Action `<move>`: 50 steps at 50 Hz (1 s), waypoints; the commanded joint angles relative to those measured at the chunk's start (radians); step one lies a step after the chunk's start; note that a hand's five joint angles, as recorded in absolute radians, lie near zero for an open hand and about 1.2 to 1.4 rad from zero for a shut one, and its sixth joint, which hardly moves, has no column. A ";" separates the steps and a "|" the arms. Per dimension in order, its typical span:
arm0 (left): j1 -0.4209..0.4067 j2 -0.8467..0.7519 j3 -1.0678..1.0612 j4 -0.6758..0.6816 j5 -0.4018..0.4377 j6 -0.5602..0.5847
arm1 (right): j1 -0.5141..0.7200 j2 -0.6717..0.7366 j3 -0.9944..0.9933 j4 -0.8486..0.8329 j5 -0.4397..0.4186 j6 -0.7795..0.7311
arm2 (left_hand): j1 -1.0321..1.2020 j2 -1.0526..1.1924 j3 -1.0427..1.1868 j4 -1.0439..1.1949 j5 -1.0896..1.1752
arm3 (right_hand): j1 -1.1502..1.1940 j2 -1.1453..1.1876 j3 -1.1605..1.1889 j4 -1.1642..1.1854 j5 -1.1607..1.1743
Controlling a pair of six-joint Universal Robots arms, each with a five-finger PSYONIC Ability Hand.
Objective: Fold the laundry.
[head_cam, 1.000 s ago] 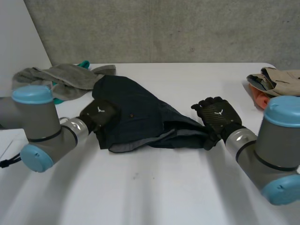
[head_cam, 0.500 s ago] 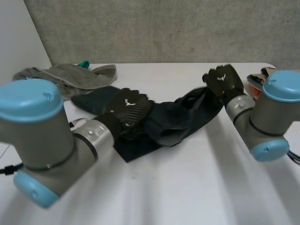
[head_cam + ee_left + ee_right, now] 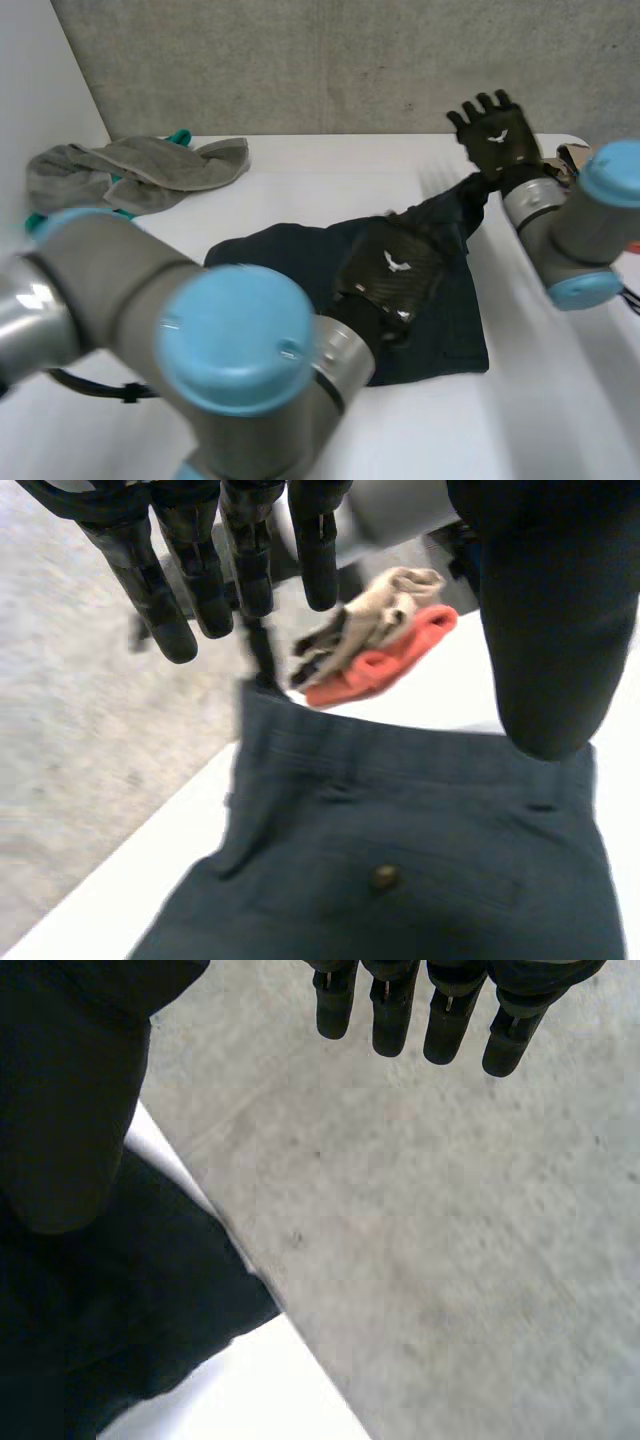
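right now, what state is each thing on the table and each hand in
dark navy buttoned garment: spread on the white table, far corner raised
crumpled grey towel: bunched, not folded
beige and orange clothes: heaped at the table's edge
left hand: open, over the garment
right hand: open, above the raised corner

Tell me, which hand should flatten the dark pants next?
Probably the left hand: it is open just above the middle of the dark pants, ready to press down. The right hand is raised high by their far corner.
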 commanded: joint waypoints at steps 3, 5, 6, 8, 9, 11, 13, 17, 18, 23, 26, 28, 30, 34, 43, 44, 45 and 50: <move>0.157 0.316 -0.295 0.005 0.009 0.003 | -0.072 -0.257 0.133 0.460 0.003 0.000 | -0.003 0.004 0.003 0.014 0.024 | -0.047 -0.034 -0.035 -0.036 -0.050; 0.193 0.345 -0.350 0.005 0.009 0.003 | -0.081 -0.321 0.187 0.564 0.001 0.003 | 0.008 0.015 0.014 0.026 0.035 | -0.047 -0.034 -0.035 -0.036 -0.050; 0.238 0.367 -0.407 0.004 0.010 0.004 | -0.082 -0.346 0.210 0.600 0.004 0.000 | 0.011 0.018 0.017 0.029 0.038 | -0.047 -0.034 -0.035 -0.036 -0.050; 0.286 0.378 -0.459 0.005 0.010 0.004 | -0.086 -0.404 0.288 0.682 -0.003 0.000 | 0.023 0.030 0.029 0.040 0.050 | -0.047 -0.034 -0.035 -0.036 -0.050; 0.314 0.381 -0.487 0.005 0.013 0.006 | -0.086 -0.424 0.323 0.701 -0.011 0.000 | 0.049 0.056 0.055 0.066 0.076 | -0.047 -0.034 -0.035 -0.036 -0.050; 0.378 0.379 -0.539 0.005 0.025 0.017 | -0.084 -0.450 0.375 0.709 -0.014 0.000 | 0.105 0.112 0.111 0.122 0.132 | -0.047 -0.034 -0.035 -0.036 -0.050; 0.455 0.373 -0.583 0.005 0.059 0.049 | -0.079 -0.498 0.463 0.701 -0.026 -0.003 | 0.146 0.153 0.152 0.163 0.173 | 0.069 0.082 0.080 0.079 0.066; 0.570 0.340 -0.634 0.005 0.155 0.131 | -0.079 -0.564 0.573 0.684 -0.088 -0.003 | 0.275 0.282 0.281 0.292 0.302 | 0.216 0.229 0.227 0.227 0.213; 0.584 0.330 -0.639 0.005 0.174 0.145 | -0.081 -0.567 0.612 0.675 -0.121 -0.003 | 0.284 0.291 0.290 0.302 0.311 | 0.216 0.229 0.227 0.227 0.213; 0.656 0.277 -0.648 0.004 0.297 0.207 | -0.078 -0.563 0.699 0.562 -0.204 0.002 | 0.296 0.303 0.302 0.313 0.323 | 0.231 0.244 0.242 0.241 0.228; 0.664 0.251 -0.640 0.008 0.323 0.210 | -0.070 -0.553 0.744 0.447 -0.206 0.013 | 0.296 0.303 0.302 0.313 0.323 | 0.231 0.244 0.242 0.241 0.228; 0.670 0.235 -0.634 0.017 0.326 0.211 | -0.066 -0.515 0.758 0.387 -0.200 0.019 | 0.296 0.303 0.302 0.313 0.323 | 0.233 0.247 0.245 0.244 0.231; 0.676 0.208 -0.622 0.030 0.328 0.211 | -0.061 -0.480 0.758 0.361 -0.194 0.019 | 0.296 0.303 0.302 0.313 0.323 | 0.234 0.247 0.245 0.244 0.231; 0.677 0.162 -0.604 0.045 0.328 0.213 | -0.050 -0.414 0.762 0.324 -0.180 0.019 | 0.296 0.303 0.302 0.313 0.323 | 0.236 0.250 0.248 0.247 0.234; 0.679 0.106 -0.579 0.097 0.328 0.215 | -0.018 -0.366 0.762 0.223 -0.175 0.014 | 0.525 0.532 0.531 0.542 0.552 | 0.418 0.432 0.430 0.429 0.415; 0.679 0.103 -0.577 0.105 0.328 0.213 | -0.015 -0.351 0.761 0.206 -0.175 0.013 | 0.589 0.596 0.595 0.606 0.616 | 0.552 0.566 0.564 0.563 0.549; 0.677 0.102 -0.577 0.112 0.328 0.213 | -0.015 -0.348 0.759 0.197 -0.177 0.013 | 0.683 0.690 0.689 0.700 0.710 | 0.676 0.689 0.687 0.686 0.673; 0.670 0.108 -0.573 0.155 0.315 0.213 | -0.016 -0.351 0.759 0.122 -0.171 0.020 | 1.027 1.034 1.033 1.044 1.054 | 1.175 1.188 1.186 1.186 1.172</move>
